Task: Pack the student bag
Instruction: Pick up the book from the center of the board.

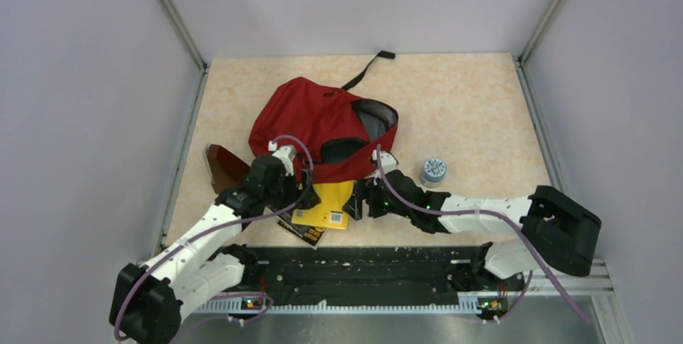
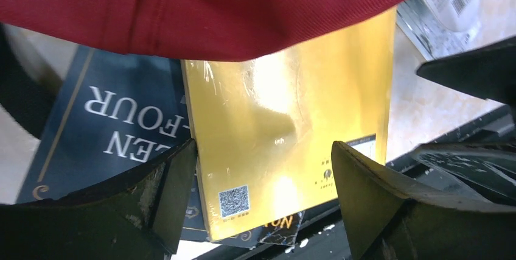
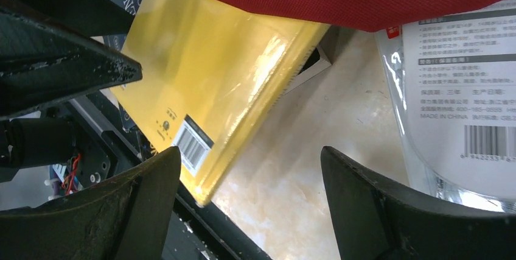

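Left end effector (image 2: 263, 153) and right end effector (image 3: 249, 153) gape wide, low over yellow book (image 2: 286, 101).

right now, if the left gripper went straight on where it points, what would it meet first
Probably the glossy yellow book that the left gripper straddles; the red fabric student bag overlaps it just beyond. Depth unclear.

Mottled beige worktop (image 1: 467, 102). Lying on it: red student bag (image 1: 310, 122), centre; brown triangular pouch (image 1: 223, 164), just left of it; small round lidded tin (image 1: 433, 170), right; dark book (image 1: 302, 231) at the near edge, under a yellow book (image 1: 329, 205).
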`<action>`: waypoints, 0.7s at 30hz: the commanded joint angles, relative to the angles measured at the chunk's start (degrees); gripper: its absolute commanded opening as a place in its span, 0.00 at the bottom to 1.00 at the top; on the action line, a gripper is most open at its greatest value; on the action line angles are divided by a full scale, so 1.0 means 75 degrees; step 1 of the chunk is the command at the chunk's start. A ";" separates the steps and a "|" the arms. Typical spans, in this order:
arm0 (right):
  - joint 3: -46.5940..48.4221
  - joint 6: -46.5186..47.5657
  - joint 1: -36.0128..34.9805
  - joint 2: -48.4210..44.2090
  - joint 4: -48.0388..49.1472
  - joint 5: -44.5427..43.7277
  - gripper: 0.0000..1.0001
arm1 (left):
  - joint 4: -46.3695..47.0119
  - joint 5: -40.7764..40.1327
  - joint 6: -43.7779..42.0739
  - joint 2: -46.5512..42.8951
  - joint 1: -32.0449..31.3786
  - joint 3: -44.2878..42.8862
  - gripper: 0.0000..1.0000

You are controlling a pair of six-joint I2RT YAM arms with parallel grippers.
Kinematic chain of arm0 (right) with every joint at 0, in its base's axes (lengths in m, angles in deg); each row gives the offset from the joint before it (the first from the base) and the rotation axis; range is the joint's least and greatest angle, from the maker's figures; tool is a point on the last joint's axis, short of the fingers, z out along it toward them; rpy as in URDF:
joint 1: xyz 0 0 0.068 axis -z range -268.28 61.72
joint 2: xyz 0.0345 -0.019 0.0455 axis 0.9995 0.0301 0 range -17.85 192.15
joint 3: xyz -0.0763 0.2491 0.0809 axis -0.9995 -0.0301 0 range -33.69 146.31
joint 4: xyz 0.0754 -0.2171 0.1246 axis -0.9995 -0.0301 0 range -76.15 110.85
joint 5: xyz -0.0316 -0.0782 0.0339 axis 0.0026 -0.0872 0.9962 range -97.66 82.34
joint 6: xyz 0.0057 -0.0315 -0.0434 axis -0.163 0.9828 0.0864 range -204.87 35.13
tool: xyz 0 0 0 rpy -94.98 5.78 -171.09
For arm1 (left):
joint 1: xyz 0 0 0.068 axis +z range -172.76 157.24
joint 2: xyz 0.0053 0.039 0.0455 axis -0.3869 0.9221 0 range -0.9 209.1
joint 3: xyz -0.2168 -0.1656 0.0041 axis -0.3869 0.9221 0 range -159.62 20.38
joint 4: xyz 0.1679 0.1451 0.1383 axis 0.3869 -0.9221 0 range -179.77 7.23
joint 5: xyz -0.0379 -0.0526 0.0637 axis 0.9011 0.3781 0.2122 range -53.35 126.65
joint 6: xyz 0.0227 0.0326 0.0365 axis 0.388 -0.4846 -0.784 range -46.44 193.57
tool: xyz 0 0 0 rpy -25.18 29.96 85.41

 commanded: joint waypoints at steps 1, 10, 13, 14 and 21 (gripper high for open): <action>0.0036 -0.0263 -0.0210 0.0343 0.0728 0.0200 0.83 | 0.0391 0.0721 0.0155 -0.0051 -0.0187 0.0070 0.84; 0.0179 -0.0585 -0.0300 0.1284 0.1510 0.0625 0.79 | 0.0469 0.0750 0.0341 -0.0004 -0.0265 0.0264 0.83; 0.0196 -0.0725 -0.0303 0.1566 0.1949 0.0980 0.79 | 0.0597 0.0876 0.0355 0.0004 -0.0286 0.0329 0.82; 0.0213 -0.0791 -0.0305 0.1681 0.2114 0.1057 0.79 | 0.0623 0.0911 0.0324 0.0000 -0.0304 0.0343 0.82; 0.0290 -0.1134 -0.0300 0.1997 0.2702 0.1161 0.48 | 0.0622 0.1005 0.0352 -0.0275 -0.0296 0.0248 0.82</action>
